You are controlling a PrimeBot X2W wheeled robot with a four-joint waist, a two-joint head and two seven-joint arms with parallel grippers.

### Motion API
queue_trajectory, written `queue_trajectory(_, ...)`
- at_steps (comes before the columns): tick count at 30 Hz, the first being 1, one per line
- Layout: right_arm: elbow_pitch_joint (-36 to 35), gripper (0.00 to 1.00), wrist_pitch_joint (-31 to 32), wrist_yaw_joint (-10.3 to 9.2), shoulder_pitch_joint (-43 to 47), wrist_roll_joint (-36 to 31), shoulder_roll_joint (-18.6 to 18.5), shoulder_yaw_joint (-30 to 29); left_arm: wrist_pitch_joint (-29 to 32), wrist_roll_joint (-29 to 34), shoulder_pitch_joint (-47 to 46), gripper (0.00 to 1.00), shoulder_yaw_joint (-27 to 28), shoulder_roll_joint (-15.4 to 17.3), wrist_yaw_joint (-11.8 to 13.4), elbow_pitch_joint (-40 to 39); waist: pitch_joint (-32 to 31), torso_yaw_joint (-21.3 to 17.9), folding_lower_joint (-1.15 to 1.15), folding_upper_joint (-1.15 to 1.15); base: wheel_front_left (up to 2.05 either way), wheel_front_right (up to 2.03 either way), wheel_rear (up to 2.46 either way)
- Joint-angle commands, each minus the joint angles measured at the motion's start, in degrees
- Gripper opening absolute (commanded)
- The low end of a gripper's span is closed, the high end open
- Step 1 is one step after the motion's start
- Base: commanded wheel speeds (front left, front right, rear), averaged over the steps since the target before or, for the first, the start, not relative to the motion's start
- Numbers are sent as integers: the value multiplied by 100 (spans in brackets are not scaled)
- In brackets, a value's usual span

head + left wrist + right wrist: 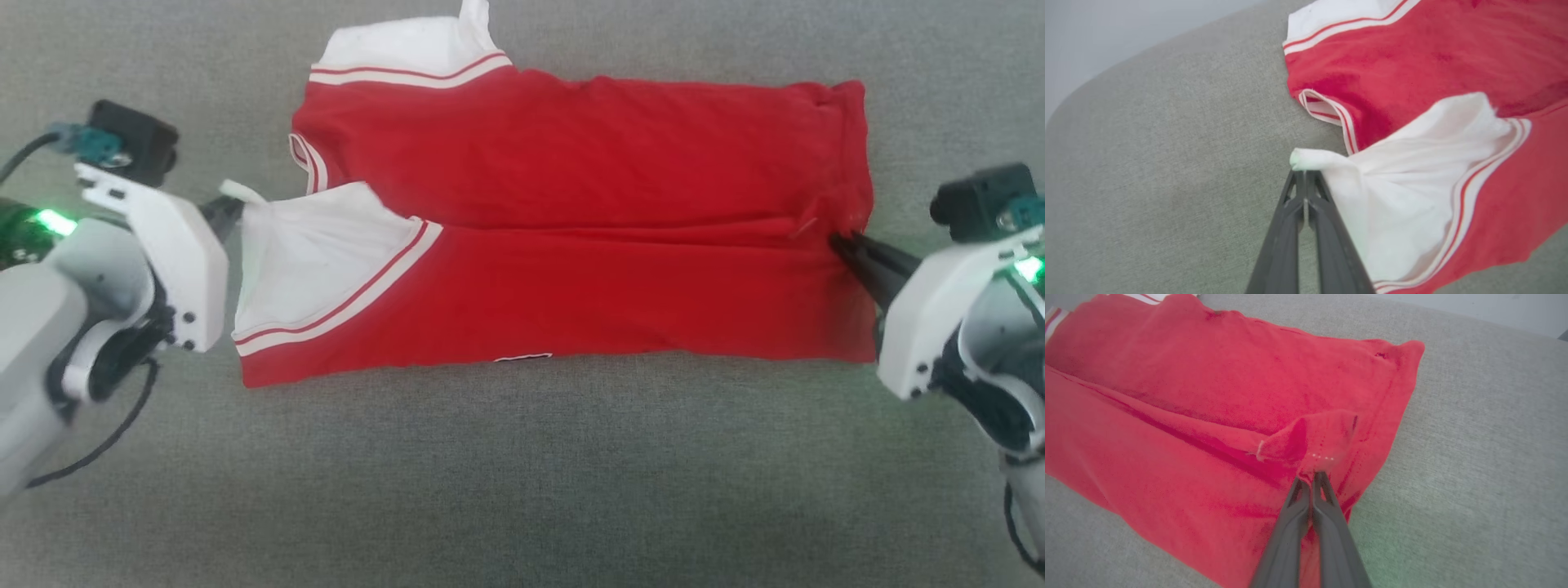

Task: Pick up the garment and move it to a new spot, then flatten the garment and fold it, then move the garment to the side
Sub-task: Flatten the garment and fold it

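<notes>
The garment (571, 237), a red shirt with white sleeves and red-white trim, lies lengthwise on the grey surface, its near half folded up over the middle. My left gripper (233, 204) is shut on the tip of the near white sleeve (1412, 183); the left wrist view shows the pinched cloth bunched at the gripper (1304, 173). My right gripper (837, 241) is shut on a red fold at the hem end. The right wrist view shows the gripper (1312, 475) pinching a raised red flap (1310, 437). A sliver of lettering (522, 357) peeks at the near edge.
Grey fabric surface (522, 490) stretches wide in front of the garment. The surface's rounded edge (1118, 69) lies beyond the sleeves, and another edge (1474, 318) lies past the hem end.
</notes>
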Motion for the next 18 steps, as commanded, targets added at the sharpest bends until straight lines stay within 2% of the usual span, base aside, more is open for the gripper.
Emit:
queue_trajectory(1,165,0,-65,-2,-177,11,9,76,28,-54,-114,0,-35,-128,-118,255,67,4,0,0,0,0,0)
queue_trajectory(6,842,0,-153,-2,-585,93,10,373,103,-203,-201,0,-126,-633,-534,1180,172,14,0,0,0,0,0)
queue_trajectory(12,1410,0,-102,-2,-876,287,54,652,228,-405,-227,0,-203,-1024,-914,2038,208,21,0,0,0,0,0)
queue_trajectory(13,1456,0,-113,-2,-919,307,47,700,232,-446,-231,9,-188,-1082,-953,2148,203,23,0,0,0,0,0)
queue_trajectory(14,1491,3,-142,-2,-968,334,52,728,218,-452,-255,27,-173,-1124,-983,2232,194,24,0,0,0,0,0)
queue_trajectory(15,1533,17,-162,-2,-1010,353,43,745,186,-452,-284,45,-145,-1145,-999,2310,179,27,0,0,0,0,0)
queue_trajectory(16,1533,17,-162,-2,-1010,353,43,745,186,-452,-284,45,-145,-1145,-999,2310,179,27,0,0,0,0,0)
queue_trajectory(17,1551,38,-180,-2,-1046,367,23,759,189,-487,-308,77,-118,-1162,-1014,2368,160,29,0,0,0,0,0)
queue_trajectory(18,1548,81,-204,-2,-1073,380,3,764,203,-514,-336,100,-91,-1173,-1001,2411,136,31,0,0,0,0,0)
